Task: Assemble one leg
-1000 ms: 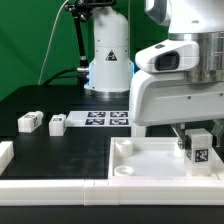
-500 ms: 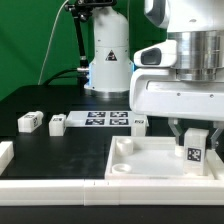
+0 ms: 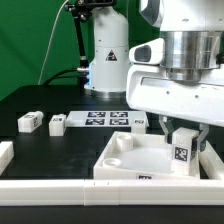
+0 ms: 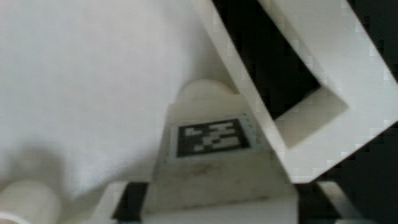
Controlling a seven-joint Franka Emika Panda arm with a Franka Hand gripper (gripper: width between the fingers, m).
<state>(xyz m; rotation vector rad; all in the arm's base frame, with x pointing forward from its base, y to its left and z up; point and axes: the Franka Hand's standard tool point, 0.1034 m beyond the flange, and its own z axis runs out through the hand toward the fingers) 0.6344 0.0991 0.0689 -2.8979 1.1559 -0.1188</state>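
My gripper [image 3: 181, 142] is opening around a white leg [image 3: 182, 154] with a black-and-white tag, which stands upright on the large white square panel [image 3: 125, 160] at the panel's corner on the exterior view's right. In the wrist view the leg [image 4: 214, 150] fills the space between my two dark fingers [image 4: 128, 200], with the panel [image 4: 89, 90] below it. Three more legs lie on the black table: two at the exterior view's left [image 3: 30, 122] [image 3: 57, 123] and one small one behind the panel [image 3: 138, 121].
The marker board [image 3: 105, 118] lies at the table's middle back. A white rail [image 3: 45, 189] runs along the front edge and a white block [image 3: 4, 153] sits at the exterior view's left. The arm's base [image 3: 108, 60] stands behind.
The gripper with the leg has shifted toward the exterior view's left and turned a lot. The panel has slid the same way, its near-left corner now further left.
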